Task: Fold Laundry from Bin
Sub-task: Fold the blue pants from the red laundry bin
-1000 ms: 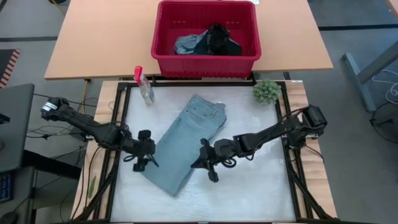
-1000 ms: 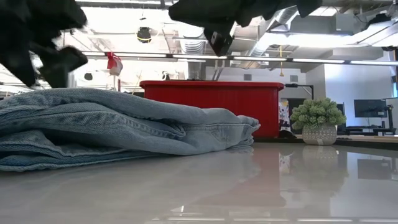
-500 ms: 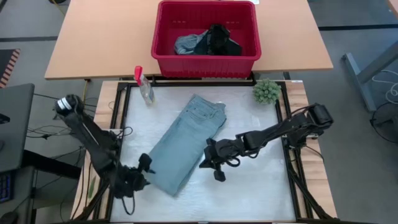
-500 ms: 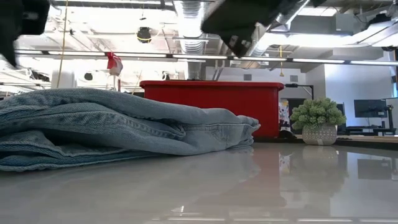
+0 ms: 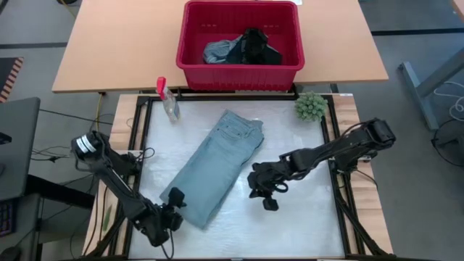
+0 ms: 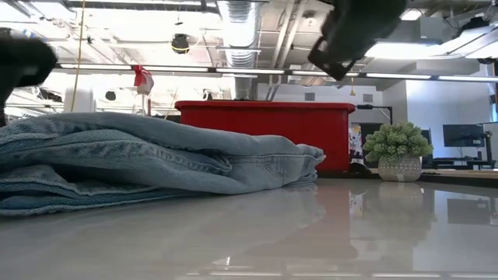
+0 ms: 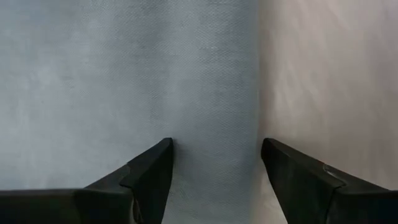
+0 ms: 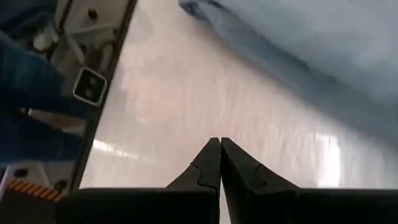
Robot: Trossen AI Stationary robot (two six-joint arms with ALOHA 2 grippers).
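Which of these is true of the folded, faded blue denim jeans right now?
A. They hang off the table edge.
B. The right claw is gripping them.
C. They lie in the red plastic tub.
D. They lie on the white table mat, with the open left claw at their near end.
D: the folded, faded blue denim jeans lie flat on the white table mat, and the left claw stands open over their end.
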